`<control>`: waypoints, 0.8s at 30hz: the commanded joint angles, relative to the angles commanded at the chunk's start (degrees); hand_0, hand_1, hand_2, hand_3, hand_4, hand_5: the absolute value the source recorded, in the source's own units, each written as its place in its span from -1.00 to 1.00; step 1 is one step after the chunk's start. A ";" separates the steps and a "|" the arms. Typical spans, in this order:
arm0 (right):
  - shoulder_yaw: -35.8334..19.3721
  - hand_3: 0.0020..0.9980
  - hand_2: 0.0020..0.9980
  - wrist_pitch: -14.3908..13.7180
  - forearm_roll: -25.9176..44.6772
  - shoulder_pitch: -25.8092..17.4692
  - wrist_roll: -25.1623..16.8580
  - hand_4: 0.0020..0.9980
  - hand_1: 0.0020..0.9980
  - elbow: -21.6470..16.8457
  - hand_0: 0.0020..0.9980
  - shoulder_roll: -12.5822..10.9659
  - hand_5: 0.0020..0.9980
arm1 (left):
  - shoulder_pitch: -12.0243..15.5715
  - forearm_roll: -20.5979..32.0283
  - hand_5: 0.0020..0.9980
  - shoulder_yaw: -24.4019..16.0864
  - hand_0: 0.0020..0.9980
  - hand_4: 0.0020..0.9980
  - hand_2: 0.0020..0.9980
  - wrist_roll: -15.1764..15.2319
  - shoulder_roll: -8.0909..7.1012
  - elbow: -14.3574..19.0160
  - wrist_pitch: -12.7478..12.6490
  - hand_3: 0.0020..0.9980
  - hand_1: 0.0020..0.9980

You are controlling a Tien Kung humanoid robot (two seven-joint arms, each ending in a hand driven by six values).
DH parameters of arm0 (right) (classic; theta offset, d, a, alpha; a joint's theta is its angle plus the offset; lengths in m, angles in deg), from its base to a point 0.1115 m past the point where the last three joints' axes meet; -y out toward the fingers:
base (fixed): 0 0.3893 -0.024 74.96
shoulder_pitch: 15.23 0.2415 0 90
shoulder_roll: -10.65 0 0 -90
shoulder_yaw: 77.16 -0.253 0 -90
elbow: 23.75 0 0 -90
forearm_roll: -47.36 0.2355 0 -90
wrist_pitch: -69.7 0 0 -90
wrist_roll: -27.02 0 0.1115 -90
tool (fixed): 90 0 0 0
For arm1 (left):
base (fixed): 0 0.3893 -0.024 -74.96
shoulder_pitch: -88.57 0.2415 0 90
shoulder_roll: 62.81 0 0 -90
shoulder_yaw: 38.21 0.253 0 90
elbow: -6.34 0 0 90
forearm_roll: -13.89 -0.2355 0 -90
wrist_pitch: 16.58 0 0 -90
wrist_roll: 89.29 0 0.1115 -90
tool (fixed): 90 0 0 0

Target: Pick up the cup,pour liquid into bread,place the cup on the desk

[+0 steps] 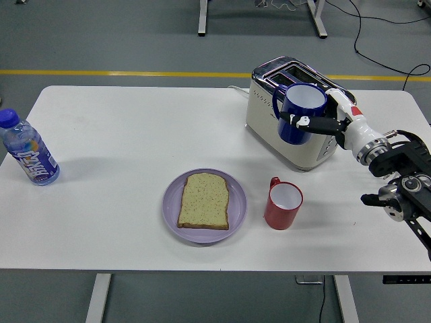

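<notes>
While my right hand (322, 123) pinches the blue cup (300, 112) by its wall above the toaster (269, 111): rigid, smooth, probably slippery, best gripped around the body or handle.

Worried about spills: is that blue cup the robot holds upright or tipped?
Nearly upright: the blue cup in the right robot hand shows its rim on top, leaning only slightly. Whether it holds liquid, cannot tell.

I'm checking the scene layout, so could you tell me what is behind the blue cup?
The toaster stands directly behind the blue cup, which the right robot hand holds. The cup covers part of the toaster's top and slots.
</notes>
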 joint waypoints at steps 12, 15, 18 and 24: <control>-4.82 0.03 0.04 -1.04 -1.15 -5.25 -0.57 0.45 -0.22 -1.10 -0.20 -3.81 -1.00 | 0.04 0.65 1.00 0.44 0.38 -0.21 0.55 0.18 0.18 -0.06 0.13 0.22 0.51; -5.82 0.03 0.04 -1.27 -1.35 -6.37 -0.72 0.45 -0.22 -1.34 -0.20 -4.47 -1.00 | 0.10 0.86 1.00 0.52 0.38 -0.21 0.55 0.25 0.31 -0.12 0.16 0.22 0.51; -6.62 0.03 0.04 -1.44 -1.28 -7.23 -0.86 0.45 -0.22 -1.53 -0.20 -4.85 -1.00 | 0.12 0.94 1.00 0.53 0.38 -0.21 0.55 0.28 0.40 -0.15 0.17 0.22 0.51; -9.60 0.03 0.04 -2.23 -1.48 -10.05 -1.80 0.44 -0.22 -2.46 -0.20 -5.12 -1.00 | 0.06 1.42 1.00 0.86 0.38 -0.21 0.55 0.46 0.49 -0.22 0.31 0.22 0.51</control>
